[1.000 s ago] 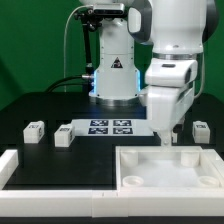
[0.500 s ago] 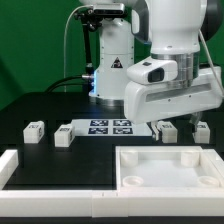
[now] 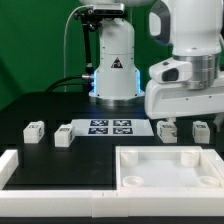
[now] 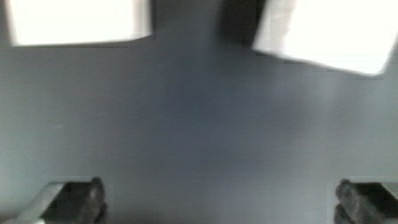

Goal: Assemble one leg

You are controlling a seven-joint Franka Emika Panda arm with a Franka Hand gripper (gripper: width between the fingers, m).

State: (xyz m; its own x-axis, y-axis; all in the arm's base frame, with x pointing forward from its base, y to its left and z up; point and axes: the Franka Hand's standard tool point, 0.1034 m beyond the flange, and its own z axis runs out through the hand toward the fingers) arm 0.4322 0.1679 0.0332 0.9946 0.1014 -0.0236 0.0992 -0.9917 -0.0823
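leg: four alike, all loose on the worktop [image 3: 50, 100] and none picked up yet. The inner right leg [image 3: 167, 129] and outer right leg [image 3: 203, 130] sit just beyond the far rim of the square tray piece [image 3: 170, 150]. The far-left leg [image 3: 35, 131] and inner left leg [image 3: 64, 136] are well apart from them, past the marker board [image 3: 110, 127].
arm: the arm [image 3: 185, 75] hangs over the right pair, on the exterior view's right.
end effector: the end effector [image 4: 217, 205] is spread wide in the wrist view, with bare dark worktop between the fingers [image 4: 71, 200]. It's not pinching anything.
wrist view extras: two white blobs, too blurry to name.
step: looks like the reach-for-a-leg stage to me, probably one of the right pair. The grasp hasn't started.
next move: I'd guess it has to centre over one block, come down with a finger on either side, then close. The neighbouring leg is close, so it shouldn't get bumped.
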